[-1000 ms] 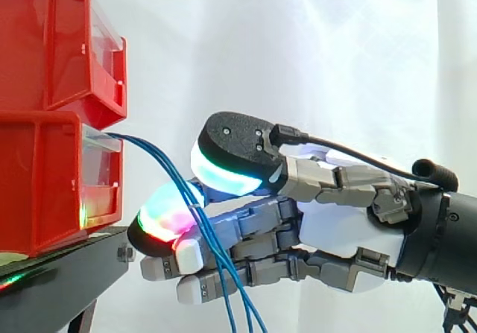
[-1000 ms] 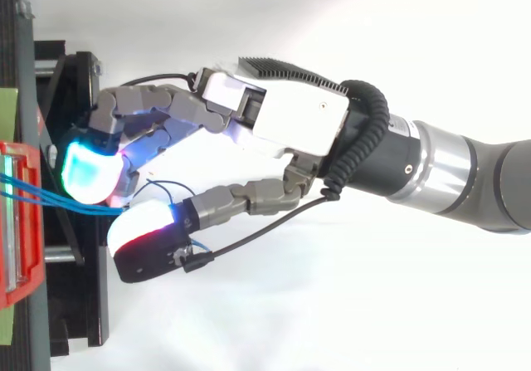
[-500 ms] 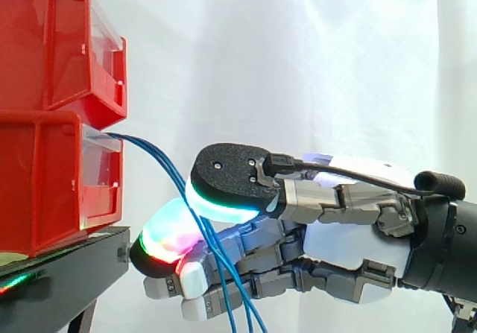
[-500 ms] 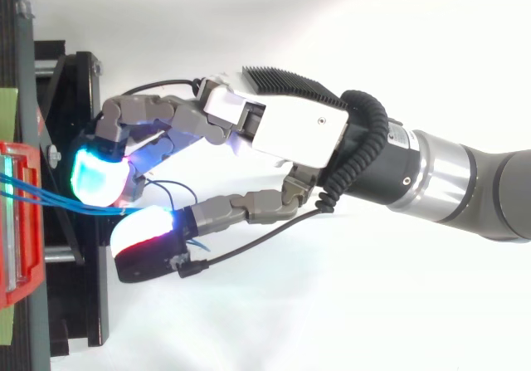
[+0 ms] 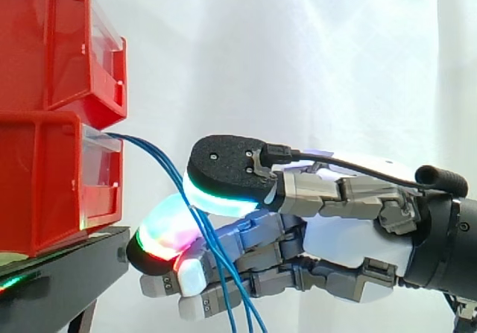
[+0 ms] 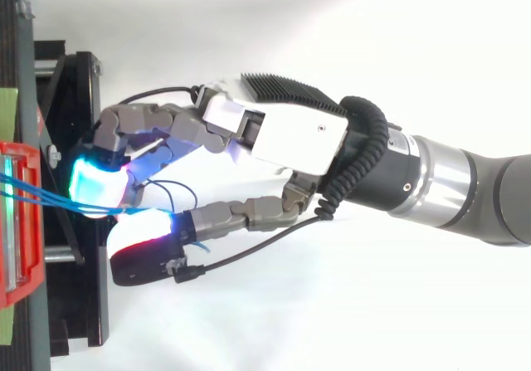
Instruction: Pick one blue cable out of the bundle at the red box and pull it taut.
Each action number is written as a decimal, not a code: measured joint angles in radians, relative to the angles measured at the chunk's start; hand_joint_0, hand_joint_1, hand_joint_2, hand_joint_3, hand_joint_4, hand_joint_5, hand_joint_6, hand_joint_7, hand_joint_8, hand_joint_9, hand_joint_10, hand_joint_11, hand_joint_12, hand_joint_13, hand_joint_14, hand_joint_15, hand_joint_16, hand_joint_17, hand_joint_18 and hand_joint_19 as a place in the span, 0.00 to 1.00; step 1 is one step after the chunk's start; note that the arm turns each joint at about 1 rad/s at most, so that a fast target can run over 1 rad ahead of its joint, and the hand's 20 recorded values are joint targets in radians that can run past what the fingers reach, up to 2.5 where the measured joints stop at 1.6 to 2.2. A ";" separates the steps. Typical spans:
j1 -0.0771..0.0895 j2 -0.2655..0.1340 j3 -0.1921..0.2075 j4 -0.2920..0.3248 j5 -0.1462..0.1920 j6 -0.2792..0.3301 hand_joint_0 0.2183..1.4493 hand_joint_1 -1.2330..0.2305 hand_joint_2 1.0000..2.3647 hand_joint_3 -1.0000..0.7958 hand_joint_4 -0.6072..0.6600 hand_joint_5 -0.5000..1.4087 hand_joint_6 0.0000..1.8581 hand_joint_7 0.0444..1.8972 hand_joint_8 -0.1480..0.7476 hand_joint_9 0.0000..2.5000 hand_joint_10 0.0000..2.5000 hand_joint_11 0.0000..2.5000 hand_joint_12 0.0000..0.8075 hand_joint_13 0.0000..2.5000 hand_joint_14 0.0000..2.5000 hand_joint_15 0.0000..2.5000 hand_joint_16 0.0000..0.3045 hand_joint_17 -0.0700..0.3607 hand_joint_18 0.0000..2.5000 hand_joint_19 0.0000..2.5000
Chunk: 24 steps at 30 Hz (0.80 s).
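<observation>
Several thin blue cables (image 5: pixel 153 154) leave the front of the lower red bin (image 5: pixel 45 176) and droop down to the right, past the view's bottom edge. My hand (image 5: pixel 350 236) reaches in from the right, just in front of the bin. Its thumb pad sits over a glowing fingertip (image 5: pixel 168 229), and the cables run between the two. In the top view the thumb and that finger of the hand (image 6: pixel 290 130) are on either side of the blue cables (image 6: pixel 41 203), not yet pinching them. The other fingers curl underneath.
A second red bin (image 5: pixel 52 42) is stacked on the lower one. Both stand on a black stand (image 5: pixel 67 266) at the left. A white curtain hangs behind. A loop of blue cable (image 6: pixel 178 190) shows between thumb and fingers.
The thumb has come down and forward toward the glowing fingertip, narrowing the gap around the blue cables. The hand has dropped slightly; the bins have not moved.
</observation>
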<state>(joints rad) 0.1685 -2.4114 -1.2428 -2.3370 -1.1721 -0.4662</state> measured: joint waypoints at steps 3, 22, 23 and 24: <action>0.003 0.000 0.000 -0.001 0.000 0.001 0.32 0.36 0.01 0.47 0.66 0.21 0.29 0.71 0.59 0.33 0.01 0.31 0.52 0.20 0.00 0.08 0.19 0.46 0.24 0.15; 0.019 0.018 0.000 -0.055 0.004 0.005 0.34 0.30 0.02 0.52 0.62 0.19 0.36 0.62 0.59 0.33 0.01 0.32 0.52 0.21 0.00 0.08 0.19 0.46 0.25 0.14; 0.019 0.020 0.000 -0.061 0.004 0.005 0.32 0.29 0.02 0.49 0.62 0.19 0.36 0.61 0.58 0.32 0.01 0.32 0.52 0.20 0.00 0.08 0.19 0.46 0.24 0.14; 0.019 0.021 0.000 -0.066 0.004 0.004 0.32 0.30 0.01 0.45 0.63 0.19 0.36 0.61 0.58 0.32 0.01 0.32 0.52 0.20 0.00 0.08 0.19 0.46 0.24 0.14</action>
<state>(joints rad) 0.1880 -2.3901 -1.2426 -2.4035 -1.1684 -0.4619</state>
